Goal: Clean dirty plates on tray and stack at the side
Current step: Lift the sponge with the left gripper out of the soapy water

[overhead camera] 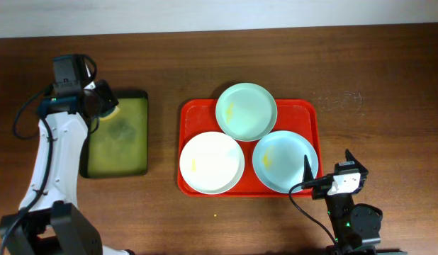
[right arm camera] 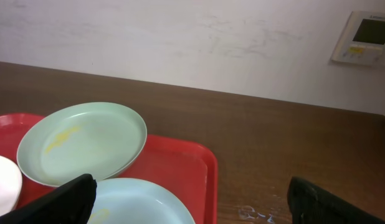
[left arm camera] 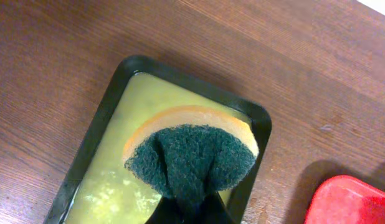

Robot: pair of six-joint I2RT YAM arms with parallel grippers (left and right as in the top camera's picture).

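The red tray (overhead camera: 194, 113) holds three plates: pale green (overhead camera: 246, 111) at the back, white (overhead camera: 211, 162) front left, pale blue (overhead camera: 284, 161) front right, each with a yellow smear. My left gripper (overhead camera: 105, 105) is far left of the tray. In the left wrist view it (left arm camera: 191, 208) is shut on a sponge (left arm camera: 192, 155), green scouring side up and yellow foam behind. My right gripper (overhead camera: 328, 164) is open and empty at the tray's front right corner. Its wrist view shows the green plate (right arm camera: 83, 143), blue plate (right arm camera: 142, 202) and tray rim (right arm camera: 208, 168) between the fingers (right arm camera: 192, 211).
A black-rimmed tray (overhead camera: 143, 134) with yellow-green liquid lies left of the red tray, under the sponge; it also shows in the left wrist view (left arm camera: 118, 81). Bare brown table surrounds both trays. A wall runs along the back, with a small white wall panel (right arm camera: 364, 37).
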